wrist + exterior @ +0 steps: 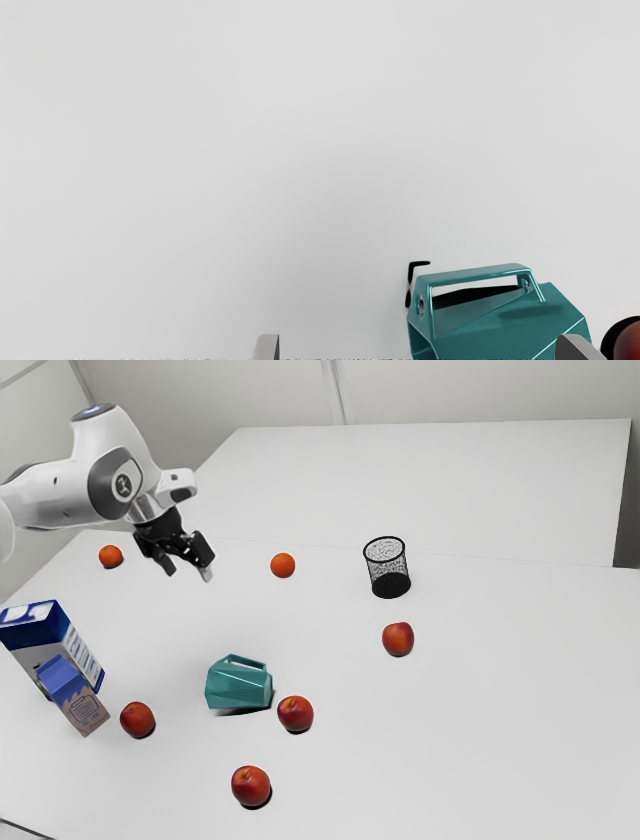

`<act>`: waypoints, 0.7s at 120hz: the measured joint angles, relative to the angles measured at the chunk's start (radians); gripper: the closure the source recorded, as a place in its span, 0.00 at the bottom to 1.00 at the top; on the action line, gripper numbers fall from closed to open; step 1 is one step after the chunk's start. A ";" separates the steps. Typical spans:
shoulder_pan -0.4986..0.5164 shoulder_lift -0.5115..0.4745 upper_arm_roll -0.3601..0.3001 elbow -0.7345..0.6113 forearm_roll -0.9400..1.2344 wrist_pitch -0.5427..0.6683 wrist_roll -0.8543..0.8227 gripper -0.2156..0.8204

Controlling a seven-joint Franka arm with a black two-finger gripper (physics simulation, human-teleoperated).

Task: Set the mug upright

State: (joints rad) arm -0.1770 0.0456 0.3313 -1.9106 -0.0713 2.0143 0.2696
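The white desk (520, 730) spread beneath everything, and the white arm (70, 492) reached over it from the exterior view's left. Near that same side stood a large blue-and-white carton (52, 647), with a small carton (84, 710), blue on top and brownish below, in front of it; what either held was hidden. A black mesh bin (387, 568) stood upright toward the exterior view's right, its dark bottom visible through the open top and the wire wall. The teal mug (237, 686) lay on its side on the desk, between the small carton and the bin in the exterior view, its long axis running roughly from that view's left to its right. Its handle ran lengthwise along the raised flank, turned away from the exterior camera; its inside was too hidden to tell any contents. The black tool (187, 571) hung above the desk, well apart from the mug, its two fingers spread wide, gripping nothing. In the wrist view the mug's long axis ran roughly along the line from one fingertip to the other, with its body partly behind one of them. One red fruit (295, 713) sat just beside the mug, a second (251, 785) nearer the exterior camera, a third (137, 719) by the small carton, a fourth (398, 639) near the bin. Two small oranges, one (283, 565) between tool and bin and another (111, 556) beyond the large carton, rested farther back.
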 joint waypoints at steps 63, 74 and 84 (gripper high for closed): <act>-0.064 -0.033 0.131 -0.226 -0.326 -0.090 -0.022 0.21; -0.052 -0.027 0.143 -0.237 -0.362 -0.106 -0.031 0.21; -0.033 -0.010 0.153 -0.240 -0.395 -0.121 -0.038 0.21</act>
State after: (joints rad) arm -0.2104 0.0352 0.4847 -2.1503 -0.4660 1.8933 0.2315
